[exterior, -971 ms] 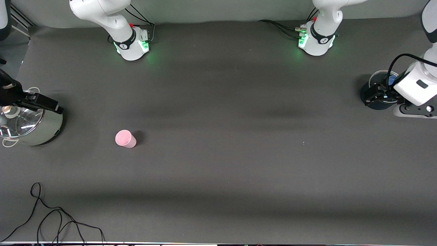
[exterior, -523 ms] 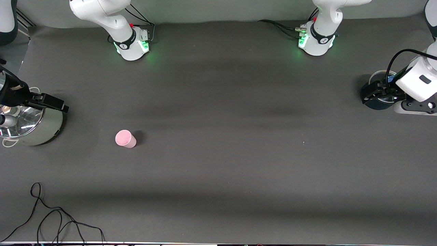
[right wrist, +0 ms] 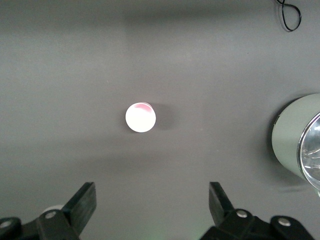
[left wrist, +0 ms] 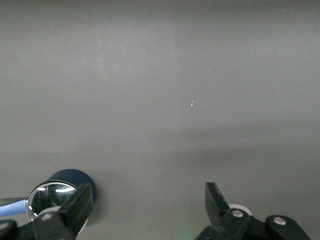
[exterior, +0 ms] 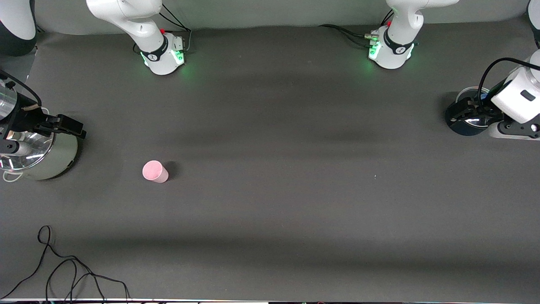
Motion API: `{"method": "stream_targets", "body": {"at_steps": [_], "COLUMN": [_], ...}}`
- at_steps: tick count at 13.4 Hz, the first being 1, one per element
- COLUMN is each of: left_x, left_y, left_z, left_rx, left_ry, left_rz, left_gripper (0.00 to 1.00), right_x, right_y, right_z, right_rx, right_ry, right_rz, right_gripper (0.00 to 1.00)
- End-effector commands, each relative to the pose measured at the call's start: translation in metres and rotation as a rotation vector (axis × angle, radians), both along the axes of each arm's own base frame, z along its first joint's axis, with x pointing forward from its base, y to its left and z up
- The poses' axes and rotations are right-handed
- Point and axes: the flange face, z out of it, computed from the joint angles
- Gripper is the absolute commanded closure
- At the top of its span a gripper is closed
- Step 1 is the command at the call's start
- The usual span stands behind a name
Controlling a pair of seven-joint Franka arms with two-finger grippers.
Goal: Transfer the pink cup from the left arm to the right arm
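Observation:
The pink cup [exterior: 155, 171] stands alone on the dark table, toward the right arm's end; the right wrist view shows it from above [right wrist: 140, 117]. My right gripper [exterior: 63, 124] hangs open over the rim of the pale-green pot [exterior: 63, 157], apart from the cup, and its jaws [right wrist: 152, 189] hold nothing. At the left arm's end my left gripper [exterior: 463, 110] is open over a dark-blue pot [exterior: 464, 128]. In the left wrist view its jaws [left wrist: 147, 189] are wide apart and empty, with that pot [left wrist: 70, 179] beside one finger.
The pale-green pot has a glass lid [exterior: 23, 150] and shows at the edge of the right wrist view [right wrist: 292, 137]. A black cable [exterior: 63, 270] lies coiled near the front edge at the right arm's end. Both arm bases [exterior: 162, 57] [exterior: 390, 52] stand along the table's back edge.
The right gripper has shifted a little over the pot's rim toward the table's middle, its wrist turning. The left gripper has drifted slightly toward the bases. The cup has not moved.

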Motion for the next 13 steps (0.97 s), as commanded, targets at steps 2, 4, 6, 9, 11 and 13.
{"method": "stream_targets", "body": {"at_steps": [2,4,6,9,11,13], "left_x": [-0.002,-0.001,0.002,0.012,0.012,0.013], "left_y": [-0.001,-0.002,-0.003,-0.005,-0.005,-0.004], "left_z": [0.006,0.003,0.003,0.008,0.007,0.006], "left_rx": [-0.012,-0.012,-0.011,-0.014,-0.012,-0.012], "left_ry": [0.005,0.009,0.008,-0.007,-0.006,-0.003], "left_rz": [-0.012,-0.012,0.003,-0.006,-0.006,-0.006], "left_gripper": [0.0,0.0,0.0,0.0,0.0,0.0], "right_x": [-0.006,-0.01,-0.01,-0.01,-0.01,-0.01], "right_y": [-0.001,0.001,0.006,0.009,0.009,0.009], "right_z": [0.018,0.025,0.025,0.025,0.026,0.025], "right_rx": [-0.014,-0.012,0.035,0.049,0.049,0.05], "right_ry": [-0.03,-0.043,-0.045,-0.046,-0.047,-0.046], "right_rz": [-0.012,-0.01,-0.012,-0.009,-0.006,-0.003], "right_gripper": [0.0,0.0,0.0,0.0,0.0,0.0]}}
